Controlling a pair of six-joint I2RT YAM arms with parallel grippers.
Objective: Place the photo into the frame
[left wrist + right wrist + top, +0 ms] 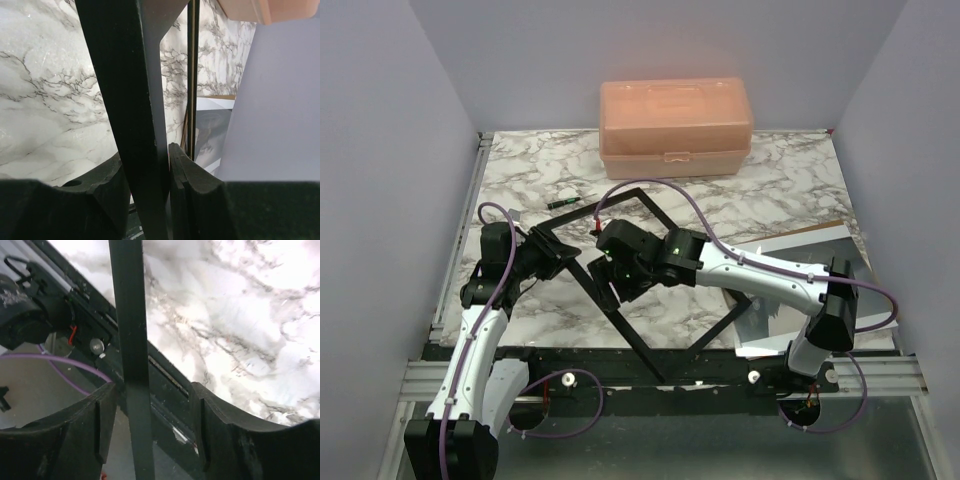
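The frame is a thin black rectangle held tilted above the marble table, turned like a diamond. My left gripper is shut on its left corner. In the left wrist view both pads pinch the black bar. My right gripper straddles the frame's lower left edge. In the right wrist view the bar runs between the open fingers, with a gap to the right finger. The photo lies face up at the right under the right arm. It also shows in the left wrist view.
A closed orange plastic box stands at the back centre. A small dark pen-like item lies on the marble behind the frame. Grey walls close in the left and right sides. A black rail runs along the near edge.
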